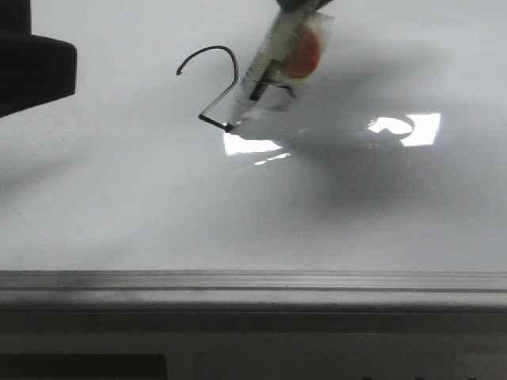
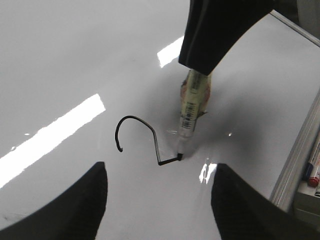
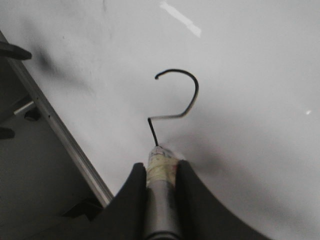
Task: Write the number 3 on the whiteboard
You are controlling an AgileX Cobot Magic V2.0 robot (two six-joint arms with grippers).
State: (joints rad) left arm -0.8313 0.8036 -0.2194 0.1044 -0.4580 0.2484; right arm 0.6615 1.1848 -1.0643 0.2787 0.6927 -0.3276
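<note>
The whiteboard [image 1: 119, 206] fills the front view, glossy white-grey. On it is a black marker line [image 1: 218, 79]: an upper curve, a diagonal down to a point and a short stroke back, the number 2 being drawn. It also shows in the left wrist view [image 2: 150, 135] and the right wrist view [image 3: 187, 95]. My right gripper [image 3: 161, 167] is shut on a marker [image 1: 265, 67], tilted, its tip touching the board at the stroke's end [image 1: 230, 126]. My left gripper [image 2: 157, 200] is open and empty, hovering over the board near the drawing.
A grey metal edge strip [image 1: 253, 281] runs along the board's near side. Bright light reflections [image 1: 416, 127] lie on the board. Spare markers [image 2: 314, 170] rest beyond the board's edge in the left wrist view. A dark object [image 1: 32, 67] sits at the upper left.
</note>
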